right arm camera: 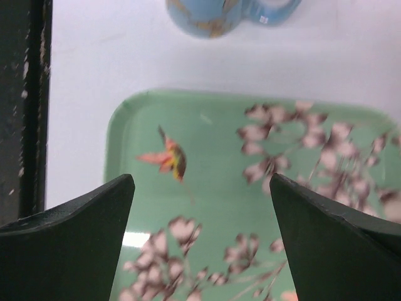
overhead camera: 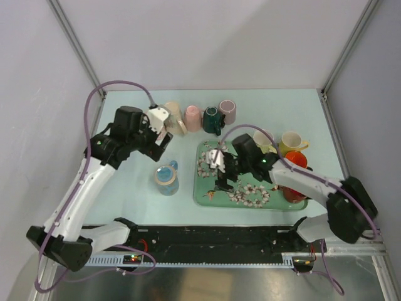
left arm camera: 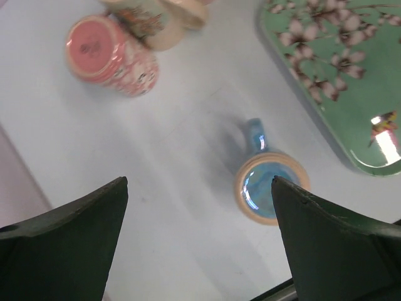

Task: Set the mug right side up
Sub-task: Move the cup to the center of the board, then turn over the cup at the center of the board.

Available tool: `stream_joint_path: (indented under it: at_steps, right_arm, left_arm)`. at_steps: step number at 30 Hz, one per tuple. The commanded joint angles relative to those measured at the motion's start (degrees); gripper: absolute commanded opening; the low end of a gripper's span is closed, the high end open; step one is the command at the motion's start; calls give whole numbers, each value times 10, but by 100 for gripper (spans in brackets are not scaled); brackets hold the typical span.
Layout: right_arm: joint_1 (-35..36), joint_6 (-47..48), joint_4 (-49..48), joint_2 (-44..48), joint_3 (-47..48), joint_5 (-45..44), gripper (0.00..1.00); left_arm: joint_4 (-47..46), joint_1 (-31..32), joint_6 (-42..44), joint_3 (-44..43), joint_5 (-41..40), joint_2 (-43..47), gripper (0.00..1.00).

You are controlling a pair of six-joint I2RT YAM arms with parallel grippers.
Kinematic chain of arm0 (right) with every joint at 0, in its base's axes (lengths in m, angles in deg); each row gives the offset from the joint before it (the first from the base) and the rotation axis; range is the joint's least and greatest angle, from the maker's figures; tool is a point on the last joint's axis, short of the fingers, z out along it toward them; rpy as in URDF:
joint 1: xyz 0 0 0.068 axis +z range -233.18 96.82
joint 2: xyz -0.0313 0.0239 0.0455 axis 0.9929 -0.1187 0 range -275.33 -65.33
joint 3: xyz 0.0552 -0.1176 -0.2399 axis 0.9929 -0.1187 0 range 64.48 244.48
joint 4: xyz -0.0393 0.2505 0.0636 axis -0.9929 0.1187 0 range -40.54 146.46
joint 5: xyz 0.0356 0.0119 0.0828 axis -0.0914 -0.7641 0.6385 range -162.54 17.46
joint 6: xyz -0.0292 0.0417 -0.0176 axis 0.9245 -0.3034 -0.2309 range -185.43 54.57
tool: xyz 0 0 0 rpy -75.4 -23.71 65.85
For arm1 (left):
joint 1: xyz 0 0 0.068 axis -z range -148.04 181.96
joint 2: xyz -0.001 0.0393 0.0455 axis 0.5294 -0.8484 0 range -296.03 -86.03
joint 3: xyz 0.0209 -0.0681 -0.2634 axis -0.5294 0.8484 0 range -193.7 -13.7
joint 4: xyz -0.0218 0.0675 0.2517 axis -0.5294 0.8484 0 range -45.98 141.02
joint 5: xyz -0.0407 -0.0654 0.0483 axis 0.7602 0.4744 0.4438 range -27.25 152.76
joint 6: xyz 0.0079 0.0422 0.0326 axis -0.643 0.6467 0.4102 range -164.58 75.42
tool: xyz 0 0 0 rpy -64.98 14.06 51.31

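Note:
A light blue mug (overhead camera: 167, 178) stands on the table left of the green tray. In the left wrist view the mug (left arm camera: 269, 188) shows a tan ring around a flat glossy blue disc facing up. This looks like its base, so it seems to stand upside down, handle towards the back. My left gripper (overhead camera: 160, 135) is open and empty, above the table behind the mug and apart from it (left arm camera: 199, 182). My right gripper (overhead camera: 223, 180) is open and empty, hovering over the tray's left part (right arm camera: 202, 179). The mug also shows at the top of the right wrist view (right arm camera: 207, 15).
The green flowered tray (overhead camera: 210, 194) lies right of the mug. Along the back, cream (overhead camera: 172, 118), pink (overhead camera: 192, 118), dark green (overhead camera: 212, 119) and mauve (overhead camera: 227, 111) mugs stand upside down in a row. Cream (overhead camera: 263, 139), yellow (overhead camera: 290, 143) and orange (overhead camera: 296, 160) mugs stand by the tray's right side.

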Motion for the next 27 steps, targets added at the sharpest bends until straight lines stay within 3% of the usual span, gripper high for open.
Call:
stream_joint_path:
  at_steps: [1, 8, 14, 17, 22, 27]
  right_arm:
    - [26, 39, -58, -96, 108, 29, 96]
    - [49, 119, 8, -277, 311, 62, 99]
    - [61, 252, 263, -459, 604, 99, 99]
    - [71, 315, 363, -522, 701, 95, 99]
    - [86, 391, 451, -541, 716, 75, 96]
    - [93, 404, 505, -507, 651, 68, 87]
  left_arm:
    - [41, -45, -43, 11, -36, 31, 100]
    - [60, -117, -58, 73, -21, 119, 100]
    - [75, -164, -65, 89, -17, 154, 100]
    - [77, -189, -73, 94, 4, 162, 100]
    - [79, -223, -88, 100, 37, 172, 100]
    - [78, -238, -93, 100, 55, 171, 100]
